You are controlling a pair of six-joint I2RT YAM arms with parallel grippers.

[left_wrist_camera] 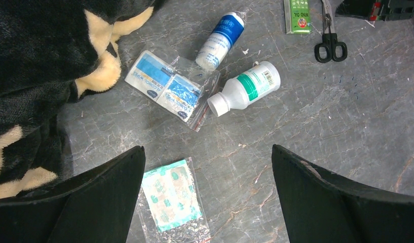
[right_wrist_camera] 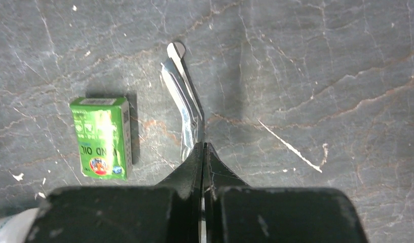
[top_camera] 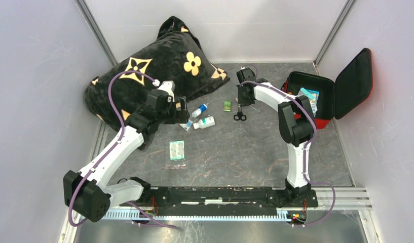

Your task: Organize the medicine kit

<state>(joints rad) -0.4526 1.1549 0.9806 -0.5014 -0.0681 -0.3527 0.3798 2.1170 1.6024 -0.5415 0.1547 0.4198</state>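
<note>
The red medicine kit [top_camera: 324, 121] lies open at the right wall, its lid [top_camera: 354, 83] upright, with a teal packet [top_camera: 310, 96] inside. My right gripper [top_camera: 243, 97] [right_wrist_camera: 203, 147] is shut just over the blades of black-handled scissors [top_camera: 239, 116] [right_wrist_camera: 183, 101] [left_wrist_camera: 330, 44], left of the kit. My left gripper [top_camera: 182, 111] [left_wrist_camera: 209, 167] is open and empty above the table. Ahead of it lie a blue bottle [left_wrist_camera: 220, 40], a white green-label bottle [left_wrist_camera: 245, 88] and a bag of wipes [left_wrist_camera: 166, 91]. A bag of plasters [left_wrist_camera: 172, 195] [top_camera: 177, 151] lies by its left finger.
A green box [top_camera: 227, 106] [right_wrist_camera: 101, 136] [left_wrist_camera: 298, 15] lies just left of the scissors. A black pillow with gold flowers [top_camera: 154, 76] [left_wrist_camera: 42, 61] fills the back left corner, touching the left arm. Walls close in at the back, left and right.
</note>
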